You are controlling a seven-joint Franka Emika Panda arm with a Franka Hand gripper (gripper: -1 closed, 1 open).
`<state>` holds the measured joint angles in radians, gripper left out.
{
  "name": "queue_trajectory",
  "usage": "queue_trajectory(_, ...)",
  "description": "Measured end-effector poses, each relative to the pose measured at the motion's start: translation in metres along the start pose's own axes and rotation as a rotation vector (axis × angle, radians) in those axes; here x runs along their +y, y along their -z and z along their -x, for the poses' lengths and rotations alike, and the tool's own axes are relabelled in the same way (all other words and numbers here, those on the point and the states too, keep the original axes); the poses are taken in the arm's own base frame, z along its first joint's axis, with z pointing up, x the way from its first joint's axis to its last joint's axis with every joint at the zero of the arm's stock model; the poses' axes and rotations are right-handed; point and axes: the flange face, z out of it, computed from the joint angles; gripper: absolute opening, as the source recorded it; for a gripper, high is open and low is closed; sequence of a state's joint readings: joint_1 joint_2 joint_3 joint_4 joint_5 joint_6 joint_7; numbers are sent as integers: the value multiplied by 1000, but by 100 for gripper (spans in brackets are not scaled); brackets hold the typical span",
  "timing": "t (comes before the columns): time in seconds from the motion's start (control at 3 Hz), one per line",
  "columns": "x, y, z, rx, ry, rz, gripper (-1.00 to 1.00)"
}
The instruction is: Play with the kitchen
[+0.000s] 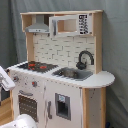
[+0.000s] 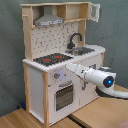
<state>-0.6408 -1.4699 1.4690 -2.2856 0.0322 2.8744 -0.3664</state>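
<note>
No legible text, brand, number or sign can be made out on the kitchen point(image 1: 60, 75) in either exterior view. Dark markings are seen on the panel beside the upper microwave door point(image 1: 83, 23) in the first exterior view, but no characters can be read from them. The knobs point(image 2: 56, 76) below the stovetop are likewise seen without readable markings.
</note>
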Motion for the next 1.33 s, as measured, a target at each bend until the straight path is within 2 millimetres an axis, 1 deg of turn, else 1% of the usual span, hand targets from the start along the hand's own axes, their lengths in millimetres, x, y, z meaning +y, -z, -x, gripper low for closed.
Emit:
queue_trajectory(0.33, 12, 16, 7, 9, 64, 23, 100)
queue_trajectory(0.67, 19, 33, 18, 15, 126, 37, 100)
queue_trajectory(1.0, 17, 45, 36, 13, 183, 34, 100)
queue_trajectory(1.33, 8, 52, 54, 6, 245, 26, 100)
